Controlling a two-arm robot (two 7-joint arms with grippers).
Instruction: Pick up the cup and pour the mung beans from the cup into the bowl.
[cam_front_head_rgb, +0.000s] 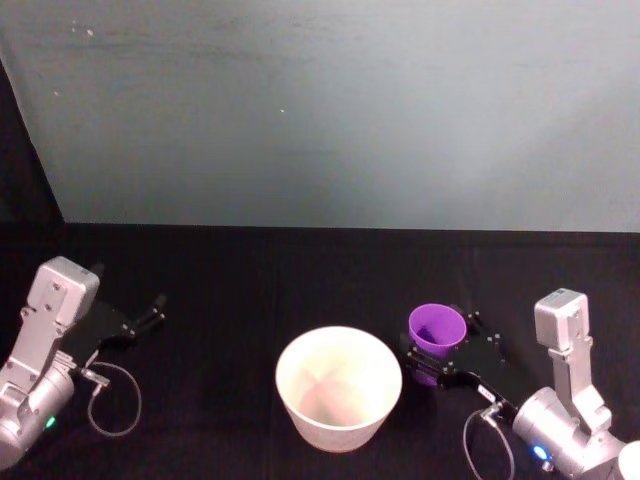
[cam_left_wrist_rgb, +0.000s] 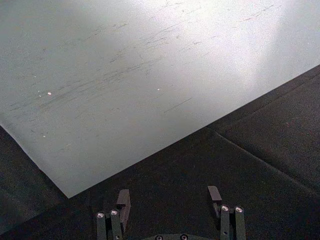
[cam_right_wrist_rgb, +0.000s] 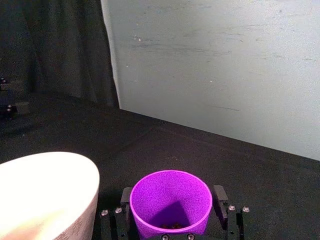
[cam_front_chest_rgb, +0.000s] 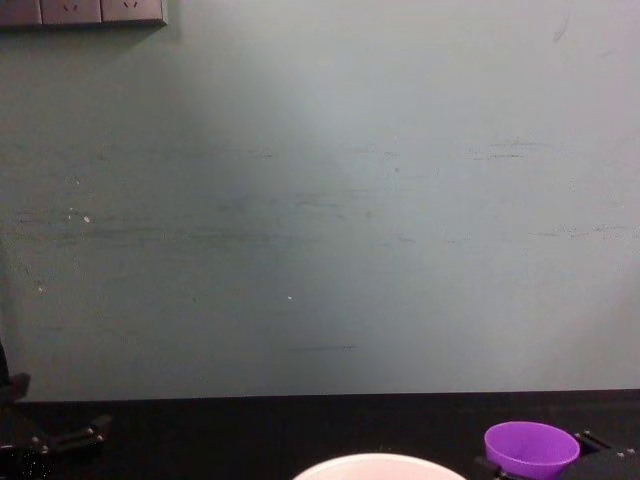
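Black table (cam_front_head_rgb: 250, 290), cup (cam_front_head_rgb: 437, 327) (between right gripper's open fingers)

Light, as I see it: room dim; wall (cam_left_wrist_rgb: 200, 30) carries a pale glare patch at my left wrist camera, darker leftward from the chest; bowl (cam_right_wrist_rgb: 45, 190) blown out to white; black table (cam_front_head_rgb: 250, 280) swallows shadows; cup (cam_right_wrist_rgb: 170, 200) shaded inside

- There's the small purple plastic cup (cam_front_head_rgb: 437, 328), between the right gripper's open fingers, just right of the wide round white bowl (cam_front_head_rgb: 338, 432).
- And the left gripper (cam_front_head_rgb: 128, 290), fingers apart, sits well left of the bowl, over the black table (cam_front_head_rgb: 250, 280).
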